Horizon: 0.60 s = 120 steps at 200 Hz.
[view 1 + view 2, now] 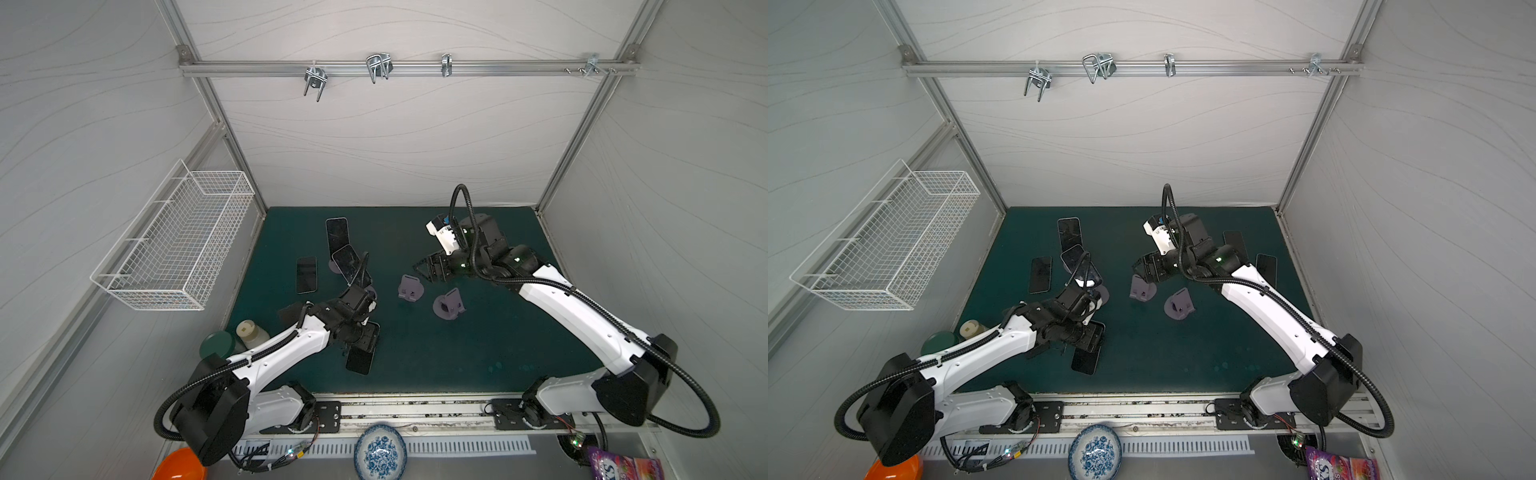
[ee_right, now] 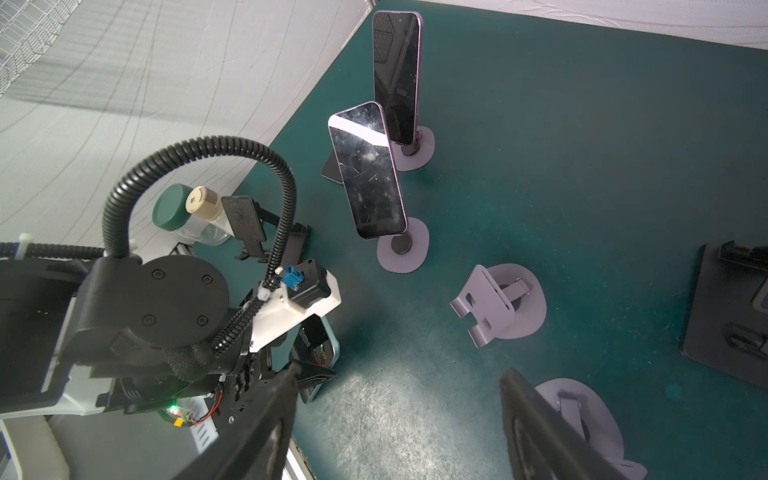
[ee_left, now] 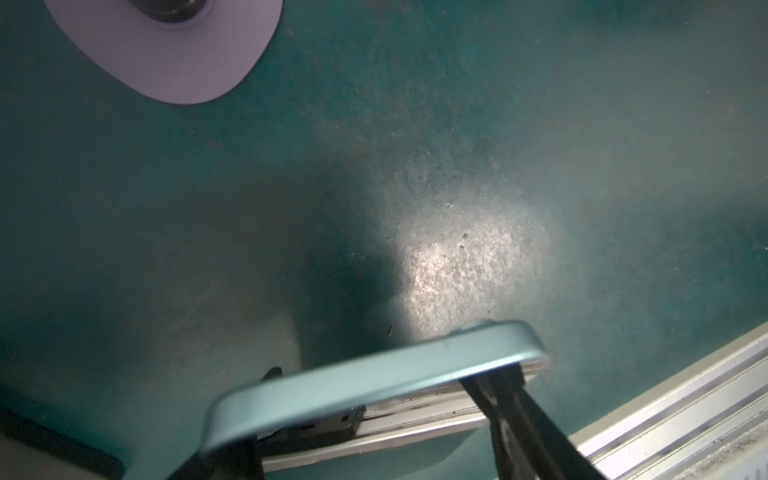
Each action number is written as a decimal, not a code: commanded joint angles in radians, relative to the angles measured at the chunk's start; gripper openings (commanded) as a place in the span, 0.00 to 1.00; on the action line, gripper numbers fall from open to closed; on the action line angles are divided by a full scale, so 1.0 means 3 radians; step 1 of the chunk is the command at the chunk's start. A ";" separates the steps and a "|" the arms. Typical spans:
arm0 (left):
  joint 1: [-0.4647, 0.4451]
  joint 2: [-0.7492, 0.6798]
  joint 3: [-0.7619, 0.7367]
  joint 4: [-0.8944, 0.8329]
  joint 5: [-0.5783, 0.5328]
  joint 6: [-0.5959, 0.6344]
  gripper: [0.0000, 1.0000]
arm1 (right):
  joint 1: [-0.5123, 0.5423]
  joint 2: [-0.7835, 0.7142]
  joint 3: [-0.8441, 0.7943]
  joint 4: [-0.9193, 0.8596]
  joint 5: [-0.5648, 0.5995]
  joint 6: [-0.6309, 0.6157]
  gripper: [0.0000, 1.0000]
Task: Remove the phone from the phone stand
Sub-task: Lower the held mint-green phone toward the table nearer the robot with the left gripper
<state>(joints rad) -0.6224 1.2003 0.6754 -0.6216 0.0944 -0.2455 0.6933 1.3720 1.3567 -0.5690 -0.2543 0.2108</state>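
- The left tool (image 1: pixel 366 337) is pinching a blue-edged phone (image 3: pixel 374 376) across its sides, at 7 o'clock from the centre of the tabletop (image 1: pixel 478 353).
- This held phone sits in no stand. Whether its lower end touches the tabletop cannot be told.
- In the left wrist view the front docked phone's lilac stand base (image 3: pixel 166 54) lies apart from the held phone. It is judged not to be the stand this phone belongs to.
- The right tool (image 2: pixel 405 372) has its fingers spread with nothing between them. It hangs at 1 o'clock, near two empty stands (image 1: pixel 410 286) (image 1: pixel 449 304) close to centre.
- Two units are still docked at 10 o'clock: the rear phone (image 1: pixel 336 235) and the front phone (image 1: pixel 350 266), each upright on its stand.
- A flat phone (image 1: pixel 306 274) lies on the tabletop at 9 o'clock.
- Judgement: for the held unit, removal is done and only set-down and release are left. If every stand is to be cleared, two removals are left.
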 commanded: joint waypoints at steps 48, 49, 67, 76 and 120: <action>0.0012 0.0159 0.0257 -0.0031 0.0069 0.0044 0.62 | -0.0084 -0.0048 0.0000 0.0028 -0.0123 -0.0071 0.78; 0.0013 0.0160 0.0255 -0.0033 0.0069 0.0045 0.62 | -0.0086 -0.0048 -0.0001 0.0026 -0.0124 -0.0072 0.78; 0.0012 0.0194 0.0269 -0.0040 0.0069 0.0056 0.62 | -0.0107 -0.0081 -0.0020 0.0026 -0.0129 -0.0069 0.78; 0.0012 0.0212 0.0269 -0.0030 0.0069 0.0056 0.62 | -0.0117 -0.0093 -0.0027 0.0026 -0.0130 -0.0072 0.78; 0.0011 0.0361 0.0384 -0.0097 0.0040 0.0117 0.62 | -0.0185 -0.0215 -0.0146 0.0090 -0.0129 -0.0066 0.78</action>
<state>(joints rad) -0.6224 1.2861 0.7284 -0.6388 0.1093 -0.2329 0.6510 1.3525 1.3411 -0.5632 -0.2760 0.2096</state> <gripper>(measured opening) 0.712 0.779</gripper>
